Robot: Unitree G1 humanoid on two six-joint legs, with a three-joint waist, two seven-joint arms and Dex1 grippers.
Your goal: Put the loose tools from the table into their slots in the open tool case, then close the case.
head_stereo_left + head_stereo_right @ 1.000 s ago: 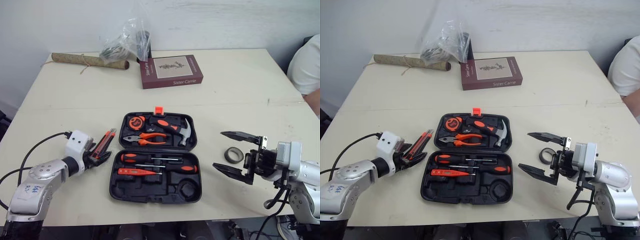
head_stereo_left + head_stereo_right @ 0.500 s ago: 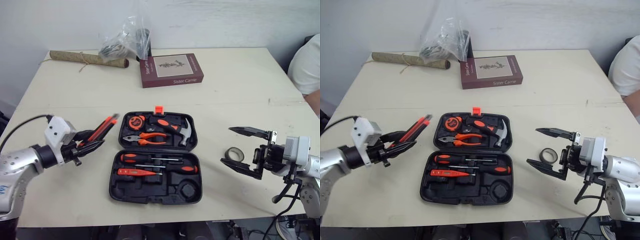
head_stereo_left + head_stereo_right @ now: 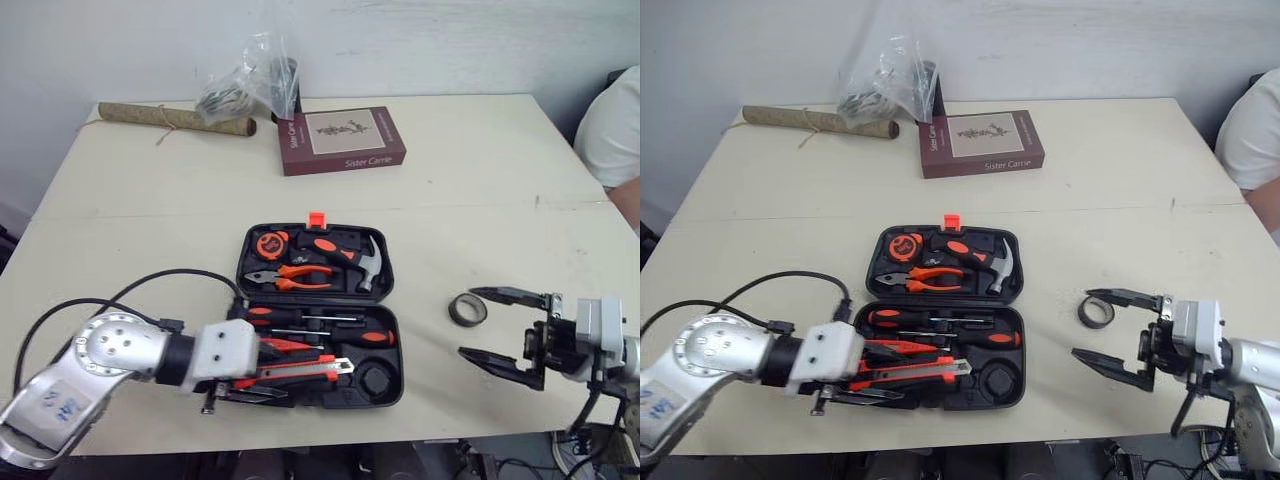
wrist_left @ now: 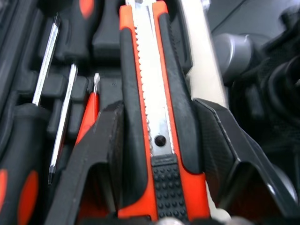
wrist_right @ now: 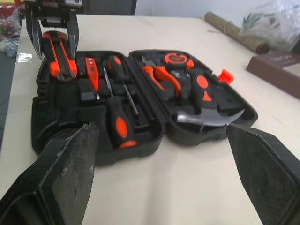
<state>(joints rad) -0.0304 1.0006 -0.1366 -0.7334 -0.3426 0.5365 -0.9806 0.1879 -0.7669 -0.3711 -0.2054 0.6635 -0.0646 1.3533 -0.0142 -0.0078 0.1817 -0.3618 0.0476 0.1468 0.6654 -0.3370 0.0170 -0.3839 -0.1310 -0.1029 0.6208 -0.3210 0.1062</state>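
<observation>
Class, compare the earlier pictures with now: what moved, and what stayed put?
The left claw, shut on the utility knife, swung rightwards from beside the tool case to over its lower half. The right claw stays open by the tape roll, which lies untouched.

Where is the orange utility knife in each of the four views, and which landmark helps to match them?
Left eye view: the utility knife is over the tool case's near half.
Right eye view: the utility knife, same spot.
Left wrist view: clamped in the left gripper.
Right wrist view: at the case end away from the hammer.
Shared landmark: the slim orange screwdriver beside it.
</observation>
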